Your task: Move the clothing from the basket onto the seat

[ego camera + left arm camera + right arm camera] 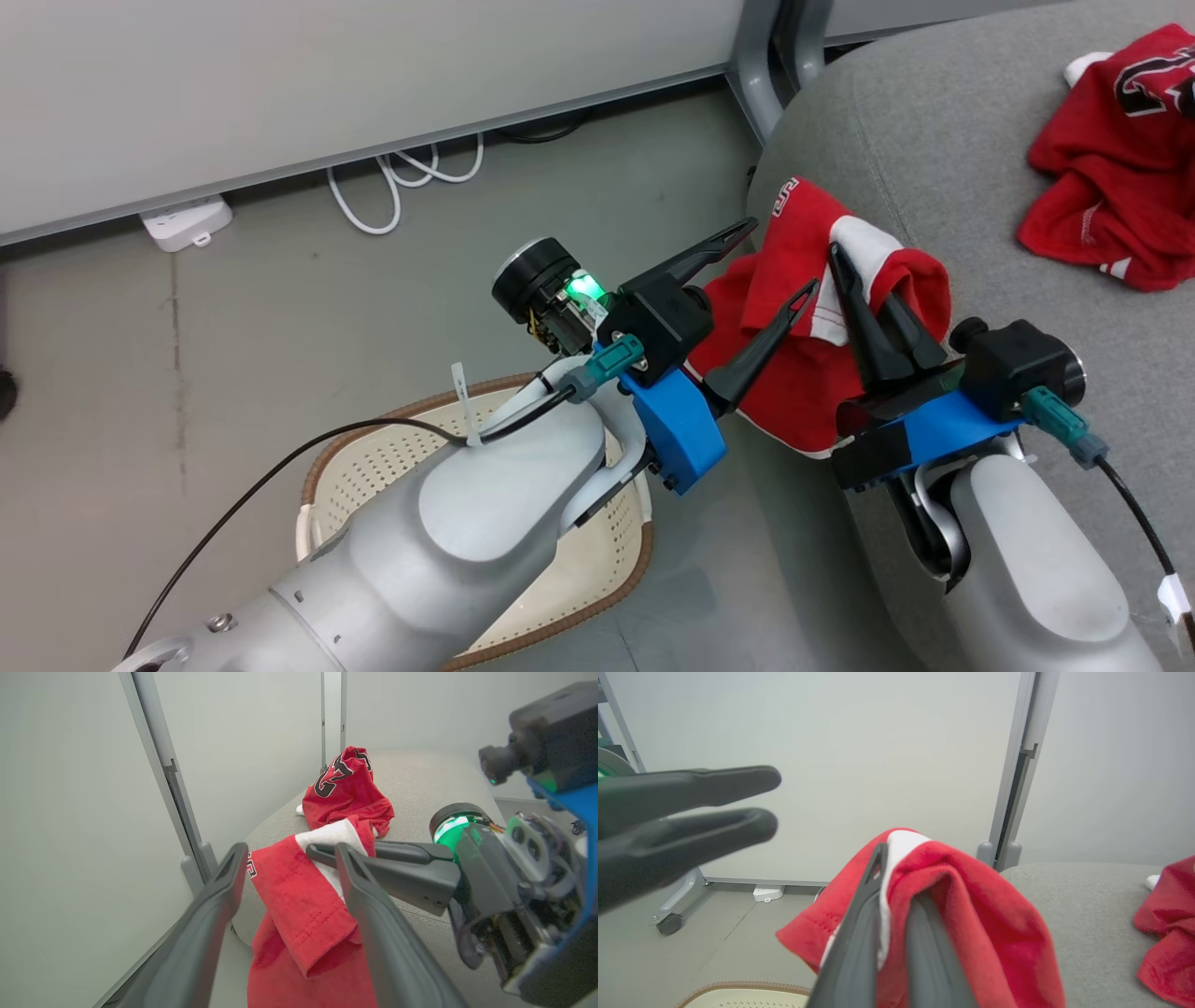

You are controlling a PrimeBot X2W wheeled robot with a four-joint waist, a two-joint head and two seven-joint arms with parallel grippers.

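Note:
A red garment with a broad white stripe [794,280] hangs over the rounded edge of the grey seat [934,140]. My right gripper [854,280] is shut on its top fold, and cloth drapes over the fingers [859,933]. My left gripper [777,261] stands open just left of it, its fingers on either side of the red cloth [299,905] without pinching it. The red jersey [1120,159] with black-and-white lettering lies crumpled on the seat, farther right. The cream basket [373,448] stands on the floor under my left forearm; no garment shows in its visible part.
A grey partition post [756,75] stands against the seat's far-left corner. A white power strip [187,222] and looped white cable [401,177] lie along the wall base. A caster wheel [668,924] sits on the grey floor.

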